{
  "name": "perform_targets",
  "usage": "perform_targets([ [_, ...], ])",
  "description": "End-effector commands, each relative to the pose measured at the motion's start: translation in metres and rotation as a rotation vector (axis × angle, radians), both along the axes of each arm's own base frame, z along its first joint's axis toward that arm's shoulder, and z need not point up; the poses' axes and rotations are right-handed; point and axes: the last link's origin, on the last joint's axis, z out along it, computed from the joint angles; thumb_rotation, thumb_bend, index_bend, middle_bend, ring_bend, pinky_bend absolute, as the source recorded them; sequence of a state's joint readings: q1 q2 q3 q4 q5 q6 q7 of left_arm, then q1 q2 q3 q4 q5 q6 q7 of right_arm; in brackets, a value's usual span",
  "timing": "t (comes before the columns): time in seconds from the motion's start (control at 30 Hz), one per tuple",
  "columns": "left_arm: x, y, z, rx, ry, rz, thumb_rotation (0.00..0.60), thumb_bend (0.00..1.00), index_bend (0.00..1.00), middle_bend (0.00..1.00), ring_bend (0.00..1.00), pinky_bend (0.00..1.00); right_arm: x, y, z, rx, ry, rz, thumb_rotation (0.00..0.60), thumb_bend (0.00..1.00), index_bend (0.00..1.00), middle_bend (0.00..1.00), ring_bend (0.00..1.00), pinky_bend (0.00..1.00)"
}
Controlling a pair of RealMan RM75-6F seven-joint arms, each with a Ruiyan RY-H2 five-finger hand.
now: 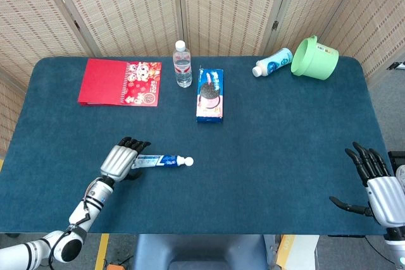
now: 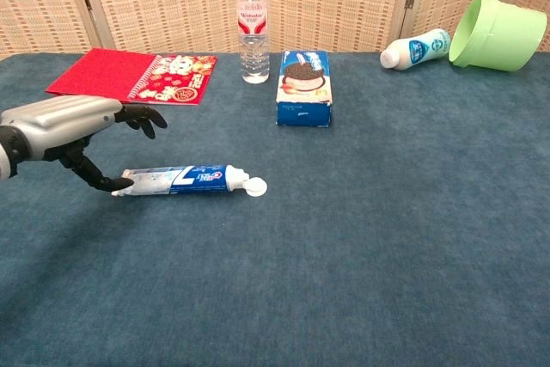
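At lower left I have the left hand (image 1: 120, 160) over the crimped tail of the toothpaste tube (image 1: 158, 161), fingers spread, thumb tip at the tail, nothing gripped; the tube lies left of frame centre, long axis left to right, white cap away from the hand; its lettering is unreadable; at lower right, the right hand (image 1: 378, 188) waits well apart, fingers wide.

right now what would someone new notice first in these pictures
The left hand hangs over the flat end of the toothpaste tube near the table's front left, thumb at the tube's end, nothing gripped. Across the back lie a red notebook, a water bottle, a cookie box and a tipped green bucket.
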State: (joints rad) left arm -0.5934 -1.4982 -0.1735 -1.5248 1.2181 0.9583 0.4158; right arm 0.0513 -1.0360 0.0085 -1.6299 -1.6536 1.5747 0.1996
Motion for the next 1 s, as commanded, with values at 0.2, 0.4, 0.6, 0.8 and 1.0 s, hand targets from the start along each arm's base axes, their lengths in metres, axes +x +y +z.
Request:
perform_targets([
  [0.2, 0.008, 0.005, -0.025, -0.022, 0.031, 0.008, 0.600, 0.31, 0.22, 0.25, 0.21, 0.16, 0.000, 0.000, 0.000, 0.002, -0.007, 0.000, 0.458, 0.00, 0.00, 0.00, 0.00, 0.00],
  [0.4, 0.010, 0.006, -0.038, -0.025, 0.054, -0.009, 0.600, 0.32, 0.27, 0.25, 0.23, 0.16, -0.002, 0.001, 0.002, 0.000, -0.012, -0.004, 0.458, 0.00, 0.00, 0.00, 0.00, 0.00],
  [0.6, 0.013, 0.010, -0.046, -0.029, 0.055, -0.001, 0.600, 0.32, 0.30, 0.26, 0.25, 0.17, -0.002, 0.002, 0.002, 0.006, -0.026, -0.004, 0.456, 0.00, 0.00, 0.00, 0.00, 0.00],
  [0.8, 0.014, 0.014, -0.051, -0.043, 0.054, 0.007, 0.600, 0.34, 0.33, 0.28, 0.27, 0.17, -0.004, 0.004, 0.004, 0.000, -0.030, -0.007, 0.457, 0.00, 0.00, 0.00, 0.00, 0.00],
  [1.0, 0.016, 0.017, -0.055, -0.052, 0.042, 0.017, 0.600, 0.38, 0.35, 0.31, 0.28, 0.18, -0.005, 0.005, 0.004, -0.003, -0.031, -0.012, 0.458, 0.00, 0.00, 0.00, 0.00, 0.00],
])
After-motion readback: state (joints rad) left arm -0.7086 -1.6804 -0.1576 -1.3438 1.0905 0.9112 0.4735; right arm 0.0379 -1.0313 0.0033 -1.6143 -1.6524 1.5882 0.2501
